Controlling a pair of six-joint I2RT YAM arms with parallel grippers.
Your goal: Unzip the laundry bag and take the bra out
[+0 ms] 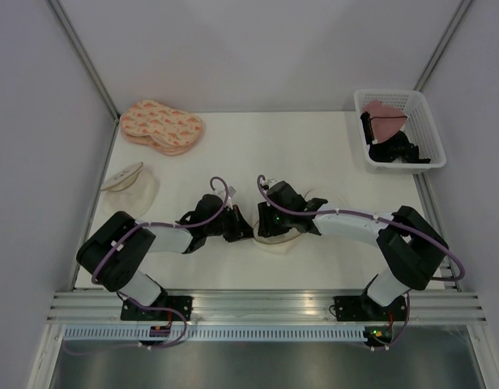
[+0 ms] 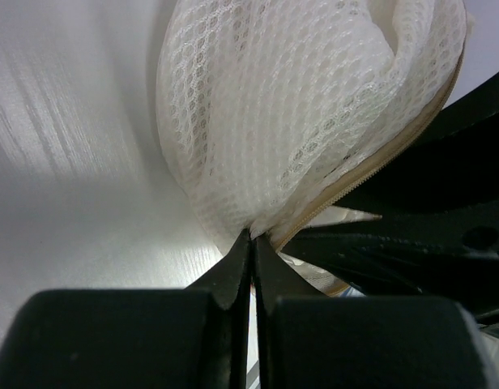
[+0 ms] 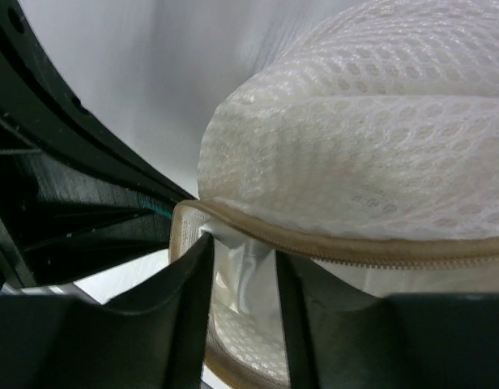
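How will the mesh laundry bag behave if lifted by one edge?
Probably floppy: the laundry bag folds and bulges where the left pincer pinches it. Likely light, being thin open mesh. Its zip rim may keep some shape.

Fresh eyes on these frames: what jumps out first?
The laundry bag, a bulging cream mesh pouch with a tan zip rim, sits at the middle of the table, worked from both sides. The left gripper is shut on the mesh beside the zip, while the right gripper has its fingers astride white fabric at the opened rim. Further back, a peach patterned pair lies far left and a white basket of garments far right.
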